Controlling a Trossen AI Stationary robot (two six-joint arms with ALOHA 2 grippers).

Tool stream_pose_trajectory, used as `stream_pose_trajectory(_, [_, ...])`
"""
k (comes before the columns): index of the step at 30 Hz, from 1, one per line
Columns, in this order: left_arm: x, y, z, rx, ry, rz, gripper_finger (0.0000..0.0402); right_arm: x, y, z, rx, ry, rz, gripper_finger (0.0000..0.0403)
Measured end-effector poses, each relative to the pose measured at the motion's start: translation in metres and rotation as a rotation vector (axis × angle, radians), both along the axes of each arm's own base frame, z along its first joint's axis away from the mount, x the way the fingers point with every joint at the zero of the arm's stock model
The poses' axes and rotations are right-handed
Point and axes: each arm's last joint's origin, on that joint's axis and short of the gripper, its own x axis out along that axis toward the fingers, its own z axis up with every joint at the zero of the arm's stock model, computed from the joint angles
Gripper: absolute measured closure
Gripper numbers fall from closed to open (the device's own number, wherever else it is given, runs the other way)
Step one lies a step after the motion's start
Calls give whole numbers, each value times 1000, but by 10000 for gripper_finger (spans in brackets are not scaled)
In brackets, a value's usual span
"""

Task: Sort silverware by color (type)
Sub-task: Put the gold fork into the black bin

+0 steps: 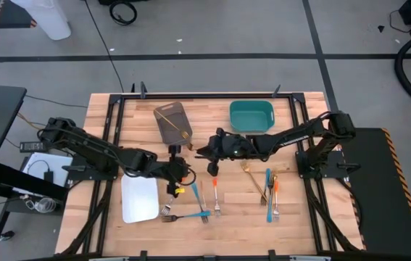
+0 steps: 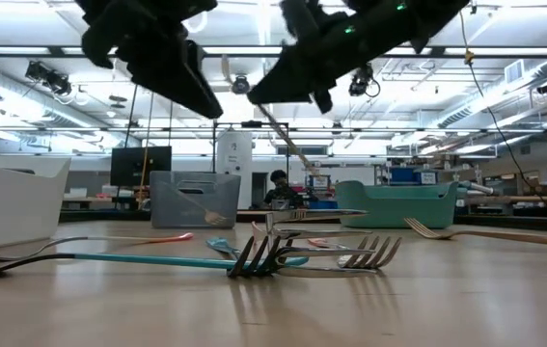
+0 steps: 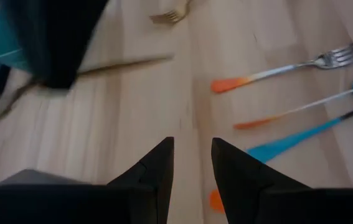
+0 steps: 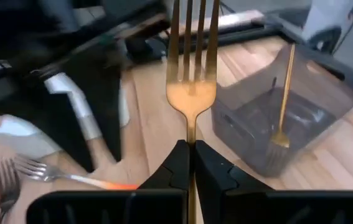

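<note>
Gold fork (image 4: 190, 93) in right claw (image 4: 190, 163) (grey tray (image 4: 325, 99) nearby)

We see both arms reaching inward over the table's middle, the left gripper (image 1: 174, 187) at seven o'clock with fingers parted, the right gripper (image 1: 212, 171) beside it, fingers pinched together.

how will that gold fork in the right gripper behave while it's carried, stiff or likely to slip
The gold fork looks like rigid metal and stands straight, so probably stiff. The right gripper is shut on only its thin, shiny handle, so it might pivot or slip. It looks slim, likely light.
</note>
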Motion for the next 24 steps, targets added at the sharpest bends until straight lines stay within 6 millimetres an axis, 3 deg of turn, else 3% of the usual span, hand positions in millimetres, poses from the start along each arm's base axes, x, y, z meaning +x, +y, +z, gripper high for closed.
stream_pose_trajectory(11, [6, 8, 21, -59, -172, 10, 278, -25, 13, 31, -120, -271, 118, 386])
stream_pose_trajectory(24, [10, 21, 49, -206, -359, -152, 207, -32, 31, 48, -174, -402, 333, 386])
